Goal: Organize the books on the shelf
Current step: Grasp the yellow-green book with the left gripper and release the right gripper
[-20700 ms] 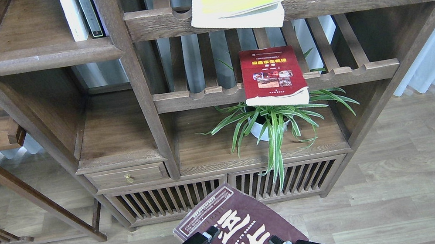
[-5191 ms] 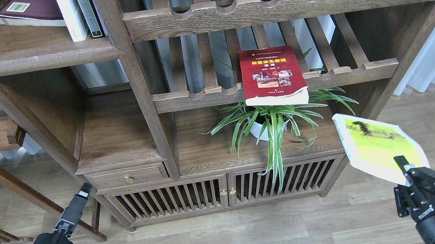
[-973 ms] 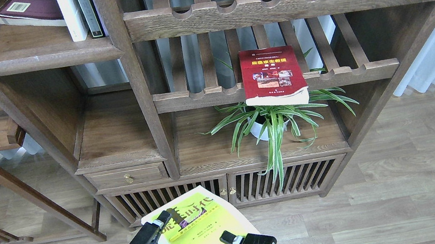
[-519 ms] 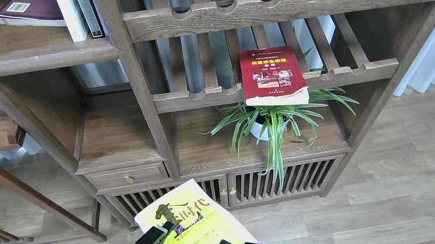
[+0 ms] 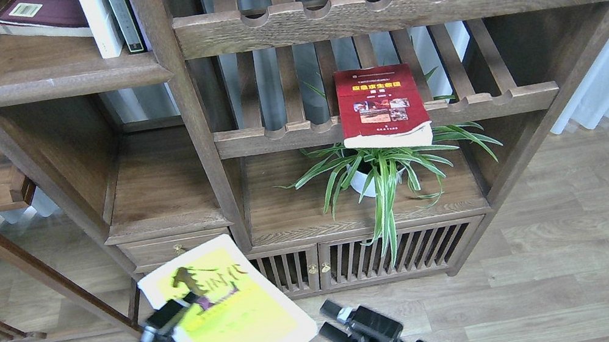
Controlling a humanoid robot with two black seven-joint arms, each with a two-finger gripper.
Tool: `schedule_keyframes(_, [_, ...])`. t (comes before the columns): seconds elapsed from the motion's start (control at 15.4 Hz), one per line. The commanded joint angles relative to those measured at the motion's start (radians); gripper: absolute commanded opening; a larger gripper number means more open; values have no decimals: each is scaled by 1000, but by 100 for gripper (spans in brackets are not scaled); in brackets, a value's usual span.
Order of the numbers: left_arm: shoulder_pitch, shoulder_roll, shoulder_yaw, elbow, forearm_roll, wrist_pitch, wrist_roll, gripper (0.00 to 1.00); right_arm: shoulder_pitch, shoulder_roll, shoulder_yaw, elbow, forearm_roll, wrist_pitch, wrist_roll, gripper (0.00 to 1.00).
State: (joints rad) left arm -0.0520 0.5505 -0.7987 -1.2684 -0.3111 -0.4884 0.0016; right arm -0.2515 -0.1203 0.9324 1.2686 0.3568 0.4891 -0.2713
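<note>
One book, the yellow-green book (image 5: pixel 229 317), is carried by the left gripper (image 5: pixel 171 315) alone, clamped at its left edge with most of the cover cantilevered to the right; a slip or a droop of the limp paperback is judged the main risk, since the grip sits far from the book's middle. A second risk is judged to lie in the lift to the shelf (image 5: pixel 60 76), high above and to the left of the book: a corner could catch the drawer (image 5: pixel 169 249) just behind it, or the thick lip of the board. The left arm enters low, its gripper angled up and to the right. The right gripper (image 5: pixel 329 320), just right of the book and apart from it, is empty with its fingers parted. The maroon book (image 5: pixel 44 13) lies on the shelf against the upright books (image 5: pixel 110 17); the red book (image 5: pixel 381 103) rests on a slatted rack (image 5: pixel 491 101), well above and right of the yellow-green book.
</note>
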Motion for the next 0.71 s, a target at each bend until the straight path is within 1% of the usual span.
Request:
schedule_keyframes(0.0, [75, 26, -155, -29, 255, 0, 5, 4, 0, -13, 32, -5, 1, 0, 0, 98])
schedule_keyframes(0.13, [116, 22, -258, -68, 436, 0, 18, 5, 4, -9, 42, -6, 2, 0, 0, 98])
schedule_keyframes(0.26, [181, 17, -402, -91, 530, 0, 64, 5, 12, 8, 43, -8, 7, 0, 1, 98])
schedule_keyframes(0.32, [237, 14, -506, -113, 555, 0, 92, 5, 12, 54, 48, -6, 8, 0, 6, 98])
schedule_keyframes(0.39, [247, 9, -560, -112, 584, 0, 113, 5, 11, 77, 63, -6, 8, 0, 7, 98])
schedule_keyframes(0.52, [247, -41, -661, -112, 647, 0, 188, 5, 14, 105, 118, -35, 7, 0, 7, 98])
schedule_keyframes(0.58, [241, -62, -700, -112, 653, 0, 216, 5, 21, 120, 165, -44, 7, 0, 7, 98])
schedule_keyframes(0.65, [229, -64, -773, -112, 656, 0, 238, 5, 11, 120, 212, -43, 7, 0, 7, 98])
